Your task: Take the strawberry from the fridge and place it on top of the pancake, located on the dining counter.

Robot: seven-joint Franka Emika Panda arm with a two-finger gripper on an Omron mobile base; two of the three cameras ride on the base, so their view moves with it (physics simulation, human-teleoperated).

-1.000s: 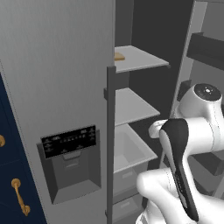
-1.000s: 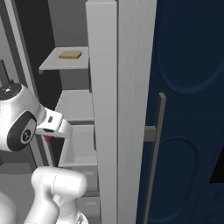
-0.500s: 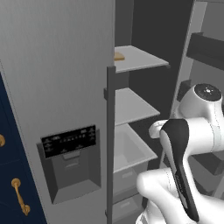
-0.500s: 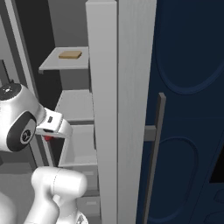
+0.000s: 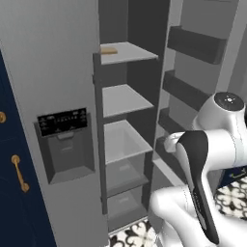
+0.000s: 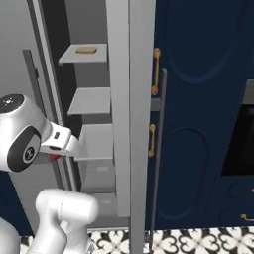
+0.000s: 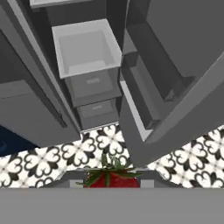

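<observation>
The strawberry, red with green leaves, sits between my gripper's two fingers, which are shut on it. From the right base view it is a small red spot under the hand, in front of the open fridge. The hand hangs outside the fridge's shelves, above the patterned floor. The pancake and the dining counter are out of view.
A flat tan item lies on the top shelf. A white drawer stands open below the shelves. The fridge's right door with bins stands open beside my arm. Navy cabinets with gold handles and a dark oven are to the right.
The whole picture has shifted and the fridge looks smaller, so the base has backed away from it. The gripper stays shut on the strawberry.
</observation>
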